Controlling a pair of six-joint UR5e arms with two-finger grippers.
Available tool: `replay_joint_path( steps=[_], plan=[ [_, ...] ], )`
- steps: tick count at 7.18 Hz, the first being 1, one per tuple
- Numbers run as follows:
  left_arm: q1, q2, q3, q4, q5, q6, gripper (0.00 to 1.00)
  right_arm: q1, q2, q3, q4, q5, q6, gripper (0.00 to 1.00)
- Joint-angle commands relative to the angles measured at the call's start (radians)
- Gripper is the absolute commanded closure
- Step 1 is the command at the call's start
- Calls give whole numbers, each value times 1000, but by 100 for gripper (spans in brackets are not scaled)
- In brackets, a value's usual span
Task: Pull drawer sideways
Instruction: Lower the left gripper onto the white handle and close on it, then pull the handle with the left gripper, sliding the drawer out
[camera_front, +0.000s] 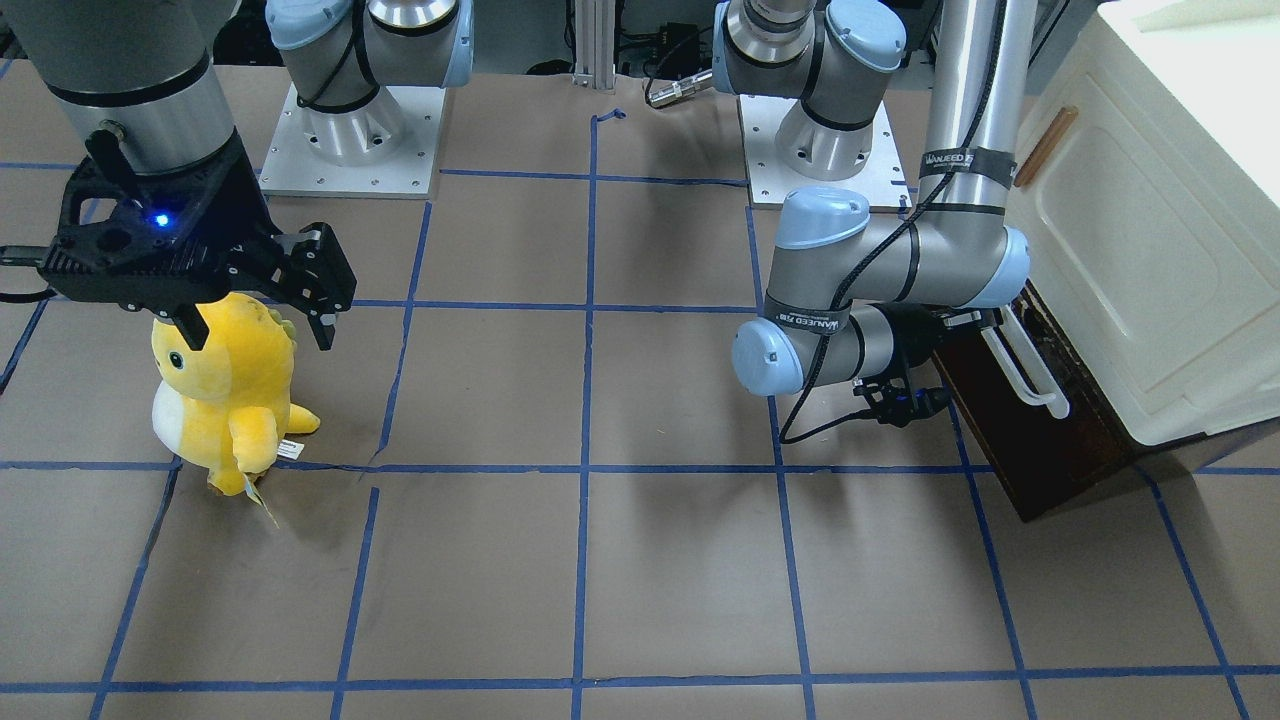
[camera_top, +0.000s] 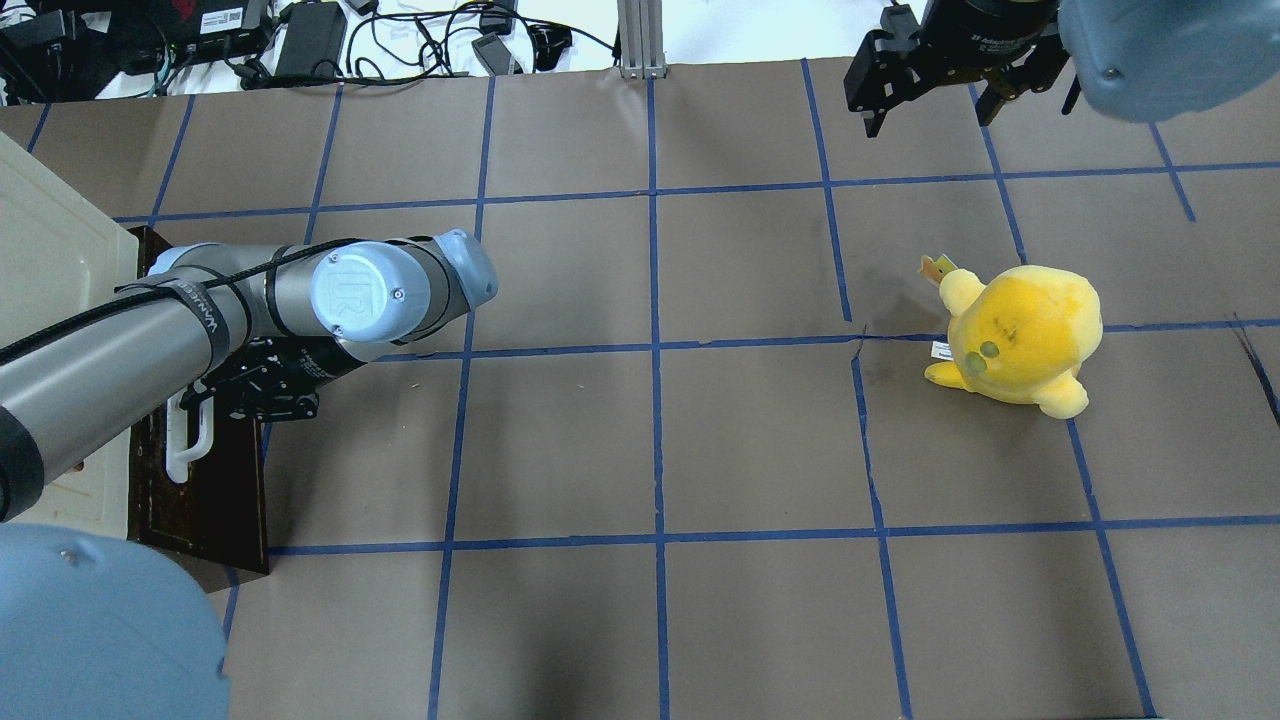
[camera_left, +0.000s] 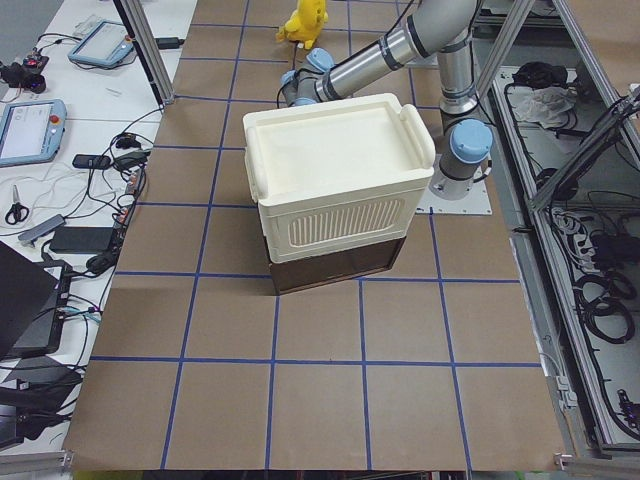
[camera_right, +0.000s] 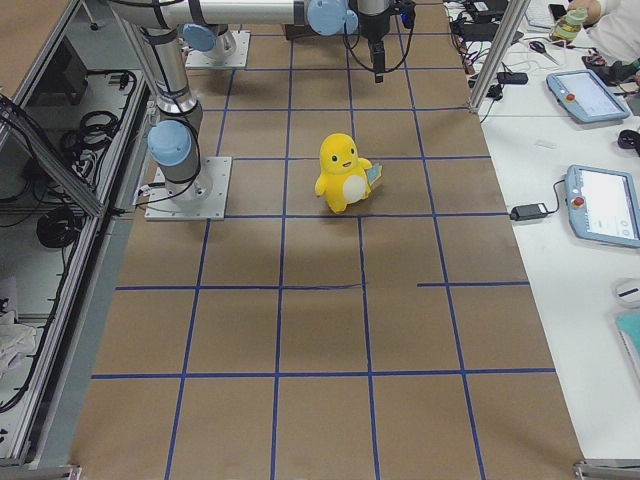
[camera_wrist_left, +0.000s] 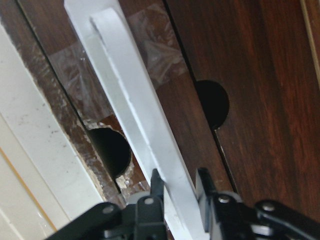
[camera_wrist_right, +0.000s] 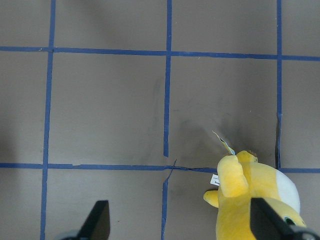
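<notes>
At the table's (camera_top: 700, 450) left end stands a cream cabinet (camera_left: 340, 190), and the drawer (camera_front: 1040, 450) sits at its bottom, dark brown front turned toward the middle of the table. The left arm reaches low across to that front. Well apart, on the right half, a yellow plush (camera_top: 1020, 335) stands upright on the brown paper. A white bar handle (camera_wrist_left: 145, 115) runs along the drawer front. The left gripper (camera_wrist_left: 179, 177) has its fingers clamped on this handle, one on each side. The right gripper (camera_top: 925, 112) hangs above the plush, fingers wide apart and holding nothing.
</notes>
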Motion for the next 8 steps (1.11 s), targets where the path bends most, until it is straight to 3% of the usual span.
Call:
replay_joint_path(
  steps=[1, 8],
  plan=[
    [-16, 1, 9, 2, 0, -1, 74, 0, 0, 0, 0, -1, 0, 0],
    [-82, -1, 9, 4, -10, -12, 74, 0, 0, 0, 0, -1, 0, 0]
  ],
)
